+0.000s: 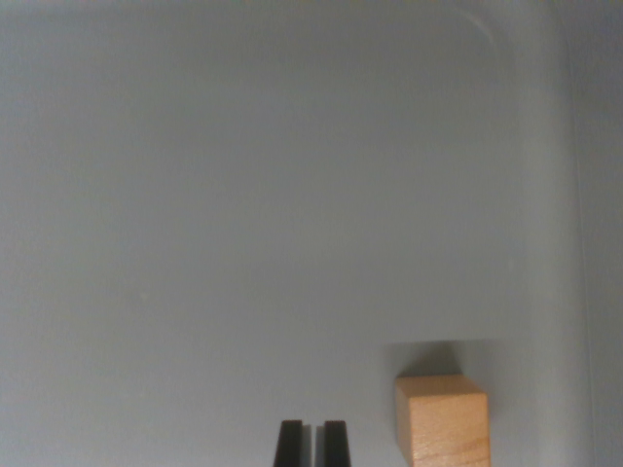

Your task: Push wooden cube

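Gripper: I see my gripper (312,443) at the bottom edge, a little left of the wrist view's centre, only the two dark fingertips (290,444) showing; they stand nearly together with a thin slit between them, closed on nothing.
Surface: a pale grey tray floor (243,214) fills most of my view, with a raised rim (555,243) curving down the wrist view's right.
Wooden cube: the wooden cube (442,422) sits at the lower right, resting on the floor near the rim.
Cube heading: no long axis I can pick out; its faces sit almost square to the frame, turned very slightly.
Cube versus gripper: it lies just right of the fingertips, apart from them, at about the same height in the view.
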Robot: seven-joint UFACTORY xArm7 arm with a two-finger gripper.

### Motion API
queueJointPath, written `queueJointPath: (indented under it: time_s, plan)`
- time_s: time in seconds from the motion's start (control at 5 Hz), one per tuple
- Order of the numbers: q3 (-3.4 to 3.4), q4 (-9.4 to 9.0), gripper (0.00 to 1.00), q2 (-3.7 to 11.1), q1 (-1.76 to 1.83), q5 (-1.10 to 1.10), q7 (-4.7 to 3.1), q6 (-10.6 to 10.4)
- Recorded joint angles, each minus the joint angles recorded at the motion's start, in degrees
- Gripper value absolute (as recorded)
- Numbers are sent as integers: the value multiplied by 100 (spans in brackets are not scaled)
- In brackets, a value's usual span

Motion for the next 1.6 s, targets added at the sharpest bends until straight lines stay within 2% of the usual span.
queueJointPath:
  time_s: [0.2, 0.4, 0.6, 0.8, 1.0, 1.2, 1.4, 1.6]
  plan:
    - [-55, -260, 0, -25, -49, -60, -52, -231]
    - [-55, -260, 0, -25, -49, -60, -52, -231]
    - [-111, -525, 0, -51, -99, -121, -105, -467]
    - [-111, -525, 0, -51, -99, -121, -105, -467]
    - [-168, -794, 0, -77, -149, -183, -158, -706]
    - [-168, -794, 0, -77, -149, -183, -158, -706]
    - [-225, -1066, 0, -103, -201, -246, -213, -946]
    - [-225, -1066, 0, -103, -201, -246, -213, -946]
